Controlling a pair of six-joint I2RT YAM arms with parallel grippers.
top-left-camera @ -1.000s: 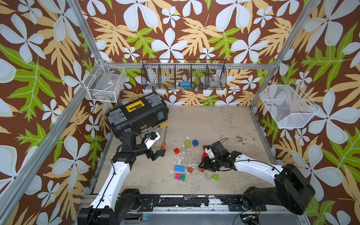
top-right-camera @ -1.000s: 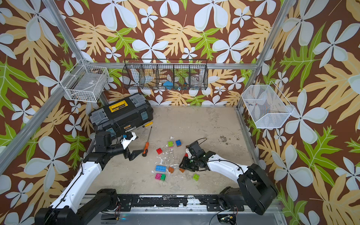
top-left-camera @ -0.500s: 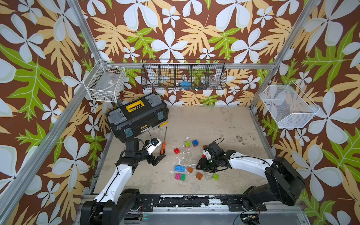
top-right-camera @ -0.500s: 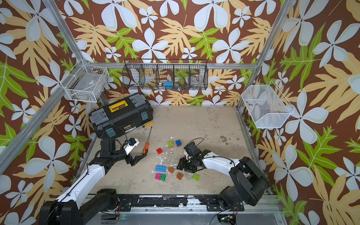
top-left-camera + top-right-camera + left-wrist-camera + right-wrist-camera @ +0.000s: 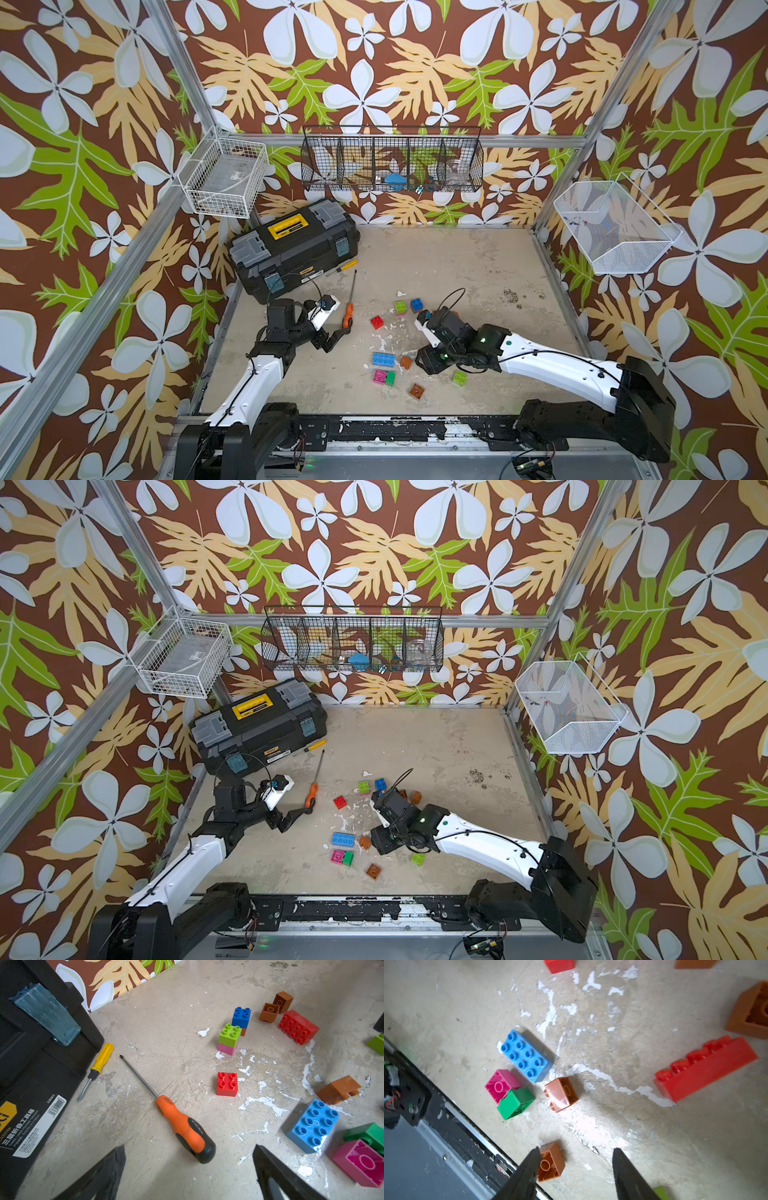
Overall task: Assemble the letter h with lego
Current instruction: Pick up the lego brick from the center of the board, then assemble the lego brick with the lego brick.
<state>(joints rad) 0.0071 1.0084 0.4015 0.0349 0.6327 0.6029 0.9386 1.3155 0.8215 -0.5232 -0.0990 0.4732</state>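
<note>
Top views, toolbox: the black toolbox [image 5: 295, 245] stands shut at the far left corner of the bench [image 5: 457, 266].
Top views, back wall: the black wire basket [image 5: 357, 137] has five compartments. A blue thing [image 5: 395, 179] lies in the middle one and a clear rounded thing [image 5: 417, 649] in the end one nearest the right wall.
Top views, side walls: the white wire basket [image 5: 216, 203] holds a pale flat thing, too unclear to name. The white mesh basket [image 5: 623, 253] shows only tiny coloured specks.
Top views, lego: the lego bricks [image 5: 384, 359] lie loose near the middle of the bench's near edge, between the arms.
Top views, left claw: the left gripper [image 5: 336, 338] hovers just beside the orange screwdriver [image 5: 348, 313].
Left wrist, claw: its jaws are spread wide and it holds nothing.
Left wrist, stacks: the lime-on-pink stack [image 5: 228, 1039] and the blue-on-orange stack [image 5: 241, 1018] stand upright, just beside each other.
Right wrist, claw: the right gripper [image 5: 576, 1149] has its jaws partway apart over bare bench and grips nothing. An orange-brown brick [image 5: 550, 1164] sits outside one finger; whether they touch I cannot tell.
Right wrist, bricks: the long red brick [image 5: 706, 1070] lies on its side.
</note>
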